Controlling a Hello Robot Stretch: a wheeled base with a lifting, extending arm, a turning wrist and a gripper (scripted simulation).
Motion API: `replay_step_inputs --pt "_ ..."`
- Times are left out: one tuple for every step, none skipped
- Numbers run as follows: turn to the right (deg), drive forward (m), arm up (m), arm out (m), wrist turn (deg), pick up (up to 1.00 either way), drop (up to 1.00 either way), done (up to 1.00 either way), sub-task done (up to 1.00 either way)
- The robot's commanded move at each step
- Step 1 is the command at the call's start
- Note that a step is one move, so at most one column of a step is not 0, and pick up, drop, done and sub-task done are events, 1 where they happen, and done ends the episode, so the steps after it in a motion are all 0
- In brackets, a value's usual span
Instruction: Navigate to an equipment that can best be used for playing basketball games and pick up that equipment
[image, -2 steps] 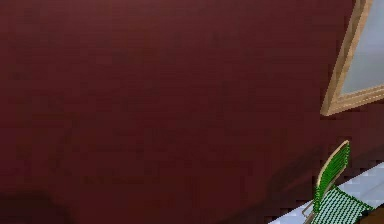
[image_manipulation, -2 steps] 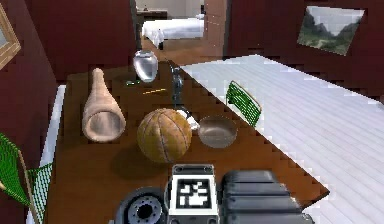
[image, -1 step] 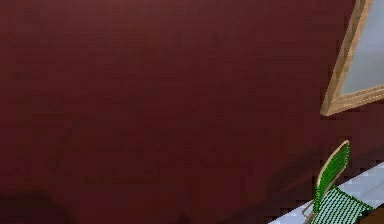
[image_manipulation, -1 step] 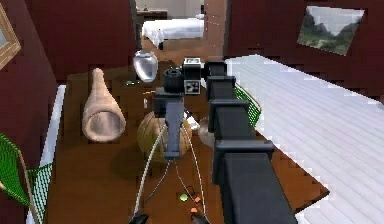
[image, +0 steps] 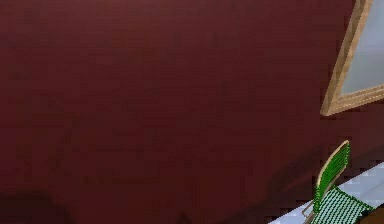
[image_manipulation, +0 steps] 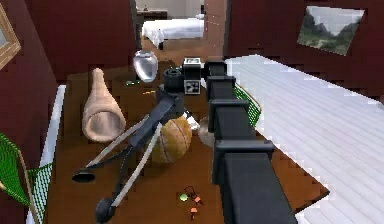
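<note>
End effector: dark body with two thin fingers at the far end of the arm, left of the two white marker squares; the fingers run toward the arm side view's lower left, above the table.
End effector state: the finger setting cannot be told. The basketball lies right behind the fingers, so it cannot be told whether anything is held.
Arm: dark square bar rising from the bottom edge just right of the middle.
Basketball position: orange-brown ball resting on the table, just left of the arm; contact with the fingers cannot be determined.
Table surface: dark brown top, carrying all items below except the mesh.
Horn-shaped object: tan, lying on its side left of the basketball.
Silver vessel: upright, near the table's far edge.
Small coloured pieces: on the near part of the table, just left of the arm.
Green mesh: at the arm side view's left edge, beside the table — also at the forward view's lower right, racket-like in outline.
Wall: dark red.
Landscape picture: on the far wall, upper right.
Doorway: behind the table; a bed with a white cover beyond it.
</note>
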Motion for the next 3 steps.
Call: replay_step_inputs --pt "0.0 0.0 0.0 0.0 45.0 0.0 0.0 0.0 0.0" --pt "0.0 0.0 0.0 0.0 45.0 0.0 0.0 0.0 0.0" --pt "0.0 0.0 0.0 0.0 24.0 0.0 0.0 0.0 0.0"
